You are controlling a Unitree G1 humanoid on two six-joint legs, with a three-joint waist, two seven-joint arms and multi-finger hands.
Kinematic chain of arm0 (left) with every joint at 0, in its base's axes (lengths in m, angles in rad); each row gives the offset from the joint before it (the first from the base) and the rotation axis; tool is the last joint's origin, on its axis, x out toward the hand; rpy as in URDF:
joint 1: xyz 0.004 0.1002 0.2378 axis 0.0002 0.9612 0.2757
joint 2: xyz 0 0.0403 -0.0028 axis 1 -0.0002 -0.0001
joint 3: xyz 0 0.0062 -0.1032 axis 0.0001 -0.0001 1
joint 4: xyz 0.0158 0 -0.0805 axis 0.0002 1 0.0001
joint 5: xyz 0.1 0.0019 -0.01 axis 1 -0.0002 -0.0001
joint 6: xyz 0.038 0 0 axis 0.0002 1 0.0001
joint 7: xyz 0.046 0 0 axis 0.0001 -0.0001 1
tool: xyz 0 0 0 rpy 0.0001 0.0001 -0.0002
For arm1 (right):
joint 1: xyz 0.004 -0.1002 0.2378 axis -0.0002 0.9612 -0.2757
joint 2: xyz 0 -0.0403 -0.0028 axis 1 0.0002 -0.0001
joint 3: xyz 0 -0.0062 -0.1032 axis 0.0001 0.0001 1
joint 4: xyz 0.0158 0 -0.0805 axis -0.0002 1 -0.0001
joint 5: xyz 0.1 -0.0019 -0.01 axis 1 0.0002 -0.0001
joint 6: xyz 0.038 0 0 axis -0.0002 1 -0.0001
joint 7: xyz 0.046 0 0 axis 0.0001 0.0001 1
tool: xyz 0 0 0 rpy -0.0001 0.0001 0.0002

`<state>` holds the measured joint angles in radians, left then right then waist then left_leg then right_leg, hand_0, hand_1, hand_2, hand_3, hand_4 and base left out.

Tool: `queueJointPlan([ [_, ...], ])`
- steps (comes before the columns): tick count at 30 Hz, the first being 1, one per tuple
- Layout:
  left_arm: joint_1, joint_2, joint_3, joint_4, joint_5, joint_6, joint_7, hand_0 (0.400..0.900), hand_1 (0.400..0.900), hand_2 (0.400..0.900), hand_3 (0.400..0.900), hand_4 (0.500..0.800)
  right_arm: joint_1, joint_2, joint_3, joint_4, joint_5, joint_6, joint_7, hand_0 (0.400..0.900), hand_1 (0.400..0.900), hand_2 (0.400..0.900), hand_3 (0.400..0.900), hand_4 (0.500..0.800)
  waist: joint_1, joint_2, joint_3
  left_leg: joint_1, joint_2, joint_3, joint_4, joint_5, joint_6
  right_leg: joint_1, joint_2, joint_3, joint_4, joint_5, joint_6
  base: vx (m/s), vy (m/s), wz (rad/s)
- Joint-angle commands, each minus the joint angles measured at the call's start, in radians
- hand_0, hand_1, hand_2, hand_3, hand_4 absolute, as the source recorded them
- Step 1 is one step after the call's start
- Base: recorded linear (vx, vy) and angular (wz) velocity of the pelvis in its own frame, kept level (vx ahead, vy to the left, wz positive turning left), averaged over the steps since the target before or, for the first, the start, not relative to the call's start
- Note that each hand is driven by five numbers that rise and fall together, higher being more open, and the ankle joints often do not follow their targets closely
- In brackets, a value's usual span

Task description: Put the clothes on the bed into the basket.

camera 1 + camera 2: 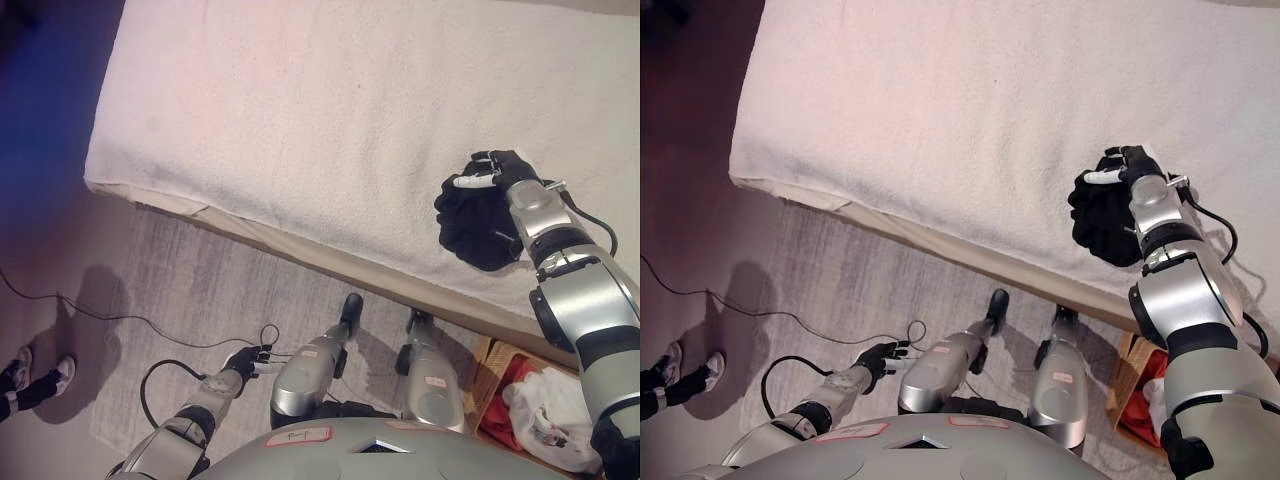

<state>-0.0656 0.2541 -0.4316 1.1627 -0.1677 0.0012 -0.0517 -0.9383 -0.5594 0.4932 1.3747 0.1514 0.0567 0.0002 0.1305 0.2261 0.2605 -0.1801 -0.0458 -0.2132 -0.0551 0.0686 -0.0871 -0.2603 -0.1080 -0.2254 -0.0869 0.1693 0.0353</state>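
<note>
While the right arm reaches up from the lower right corner across the edge of the bed (330, 110), the right hand (500, 172) sits at about three o'clock in the view, wrist uppermost and fingers curled down over the top of a black garment (475, 225). Its white-tipped fingers (472, 181) bend into the cloth, and the hand is just starting to close on the garment's upper edge. The black garment lies bunched in a dark heap on the white bedcover, near the bed's front edge and just beside the forearm.

Down at five o'clock, on the floor beside the bed, stands the wicker basket (487, 362), already holding red and white clothes (545, 405); the right arm partly hides it.

The left arm hangs low at seven o'clock, well apart from the bed, with the left hand (247, 360) over the grey rug (200, 280), fingers loosely extended and holding nothing.

At nine o'clock, near the lower left edge, a person's shoes (35, 378) show on the floor.
</note>
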Motion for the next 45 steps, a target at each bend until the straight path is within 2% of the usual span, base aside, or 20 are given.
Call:
queueJointPlan([
  [1,0.005,0.022,-0.034,0.109,0.018,0.024,0.016,0.900,0.900,0.900,0.900,0.800,0.006,0.012,0.016,0.079,0.018,0.008,-0.002,0.400,0.400,0.400,0.400,0.500,-0.021,-0.003,-0.021,-0.034,0.002,0.066,-0.032,-0.004,0.010,0.036,-0.063,0.053,0.024,-0.113,0.068,-0.01,0.005,-0.04],
  [19,-0.040,0.025,-0.019,0.149,0.019,0.027,0.029,0.900,0.900,0.900,0.900,0.800,0.001,0.033,0.027,0.069,0.009,0.011,-0.004,0.400,0.400,0.400,0.400,0.500,-0.046,-0.028,-0.036,-0.024,0.010,0.081,-0.032,-0.009,0.012,0.036,-0.062,0.065,0.031,-0.111,0.064,-0.01,0.006,-0.02],
  [26,-0.052,0.035,-0.007,0.177,0.037,0.030,0.028,0.900,0.900,0.900,0.900,0.800,-0.065,-0.004,0.076,0.058,-0.039,0.019,0.010,0.400,0.400,0.400,0.400,0.500,-0.060,-0.078,-0.053,0.004,0.017,0.104,-0.027,-0.030,0.019,0.049,-0.055,0.082,0.037,-0.108,0.065,-0.01,0.005,-0.17],
  [31,-0.049,0.055,0.020,0.202,0.048,0.032,0.021,0.900,0.900,0.900,0.900,0.800,-0.130,-0.051,0.130,0.024,-0.080,0.019,0.028,0.400,0.400,0.400,0.400,0.500,-0.082,-0.160,-0.093,0.064,0.029,0.163,-0.014,-0.076,0.035,0.073,-0.036,0.134,0.042,-0.107,0.070,0.04,0.006,-0.51],
  [37,-0.033,0.087,0.061,0.230,0.066,0.039,0.009,0.900,0.900,0.900,0.900,0.800,-0.201,-0.105,0.185,0.011,-0.126,0.019,0.068,0.400,0.400,0.400,0.400,0.500,-0.117,-0.221,-0.160,0.142,0.038,0.255,-0.004,-0.123,0.048,0.098,-0.010,0.219,0.040,-0.102,0.083,0.05,0.041,-0.65],
  [45,-0.036,0.118,0.086,0.235,0.077,0.039,-0.001,0.900,0.900,0.900,0.900,0.800,-0.217,-0.212,0.199,0.040,-0.155,0.021,0.103,0.400,0.400,0.400,0.400,0.500,-0.168,-0.250,-0.223,0.221,0.039,0.349,0.008,-0.166,0.065,0.118,0.017,0.310,0.046,-0.089,0.104,0.02,0.045,-0.55],
])
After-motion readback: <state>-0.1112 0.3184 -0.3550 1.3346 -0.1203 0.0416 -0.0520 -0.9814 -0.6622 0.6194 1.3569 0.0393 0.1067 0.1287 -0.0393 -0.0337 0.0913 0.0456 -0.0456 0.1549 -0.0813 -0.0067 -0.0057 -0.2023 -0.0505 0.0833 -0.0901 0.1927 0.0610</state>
